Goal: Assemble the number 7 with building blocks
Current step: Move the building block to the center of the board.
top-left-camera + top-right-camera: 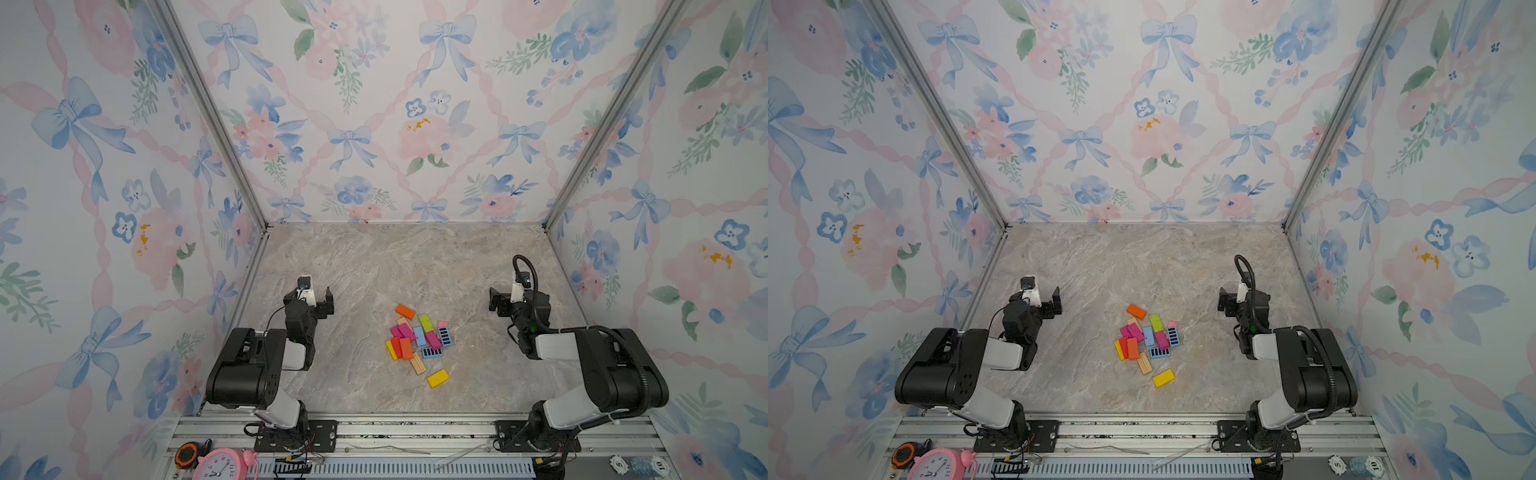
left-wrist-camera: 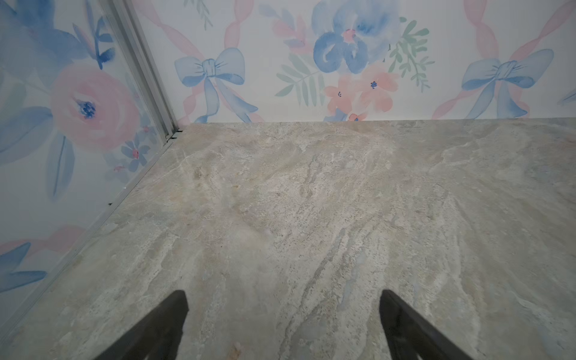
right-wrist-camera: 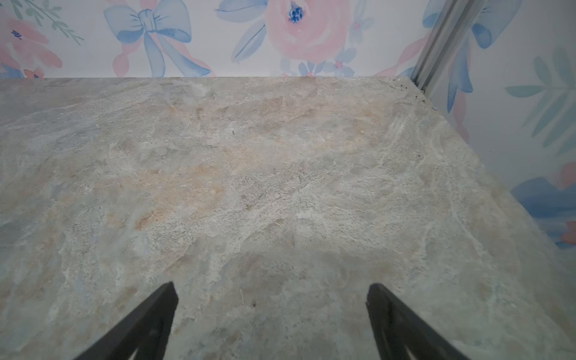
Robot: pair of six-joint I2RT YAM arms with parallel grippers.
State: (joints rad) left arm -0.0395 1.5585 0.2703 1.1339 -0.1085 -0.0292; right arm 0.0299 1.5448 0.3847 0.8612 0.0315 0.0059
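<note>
The building blocks [image 1: 419,340] [image 1: 1148,340] lie in a loose heap in the middle of the marble table in both top views. An orange block [image 1: 405,311] lies apart at the heap's far side. A yellow block [image 1: 438,378] and a lined wood block [image 1: 417,363] lie on its near side. The number 7 is not in view. My left gripper [image 1: 310,298] [image 2: 284,296] hovers open to the left of the heap. My right gripper [image 1: 515,300] [image 3: 271,287] hovers open to the right. Both wrist views show only bare table between the fingers.
Floral walls close in the table on three sides, with metal corner posts [image 1: 257,208] at the back. On the front rail sit a pink clock [image 1: 216,465], a tape measure [image 1: 187,455] and poker chips [image 1: 640,465]. Bare marble [image 1: 395,266] stretches behind the heap.
</note>
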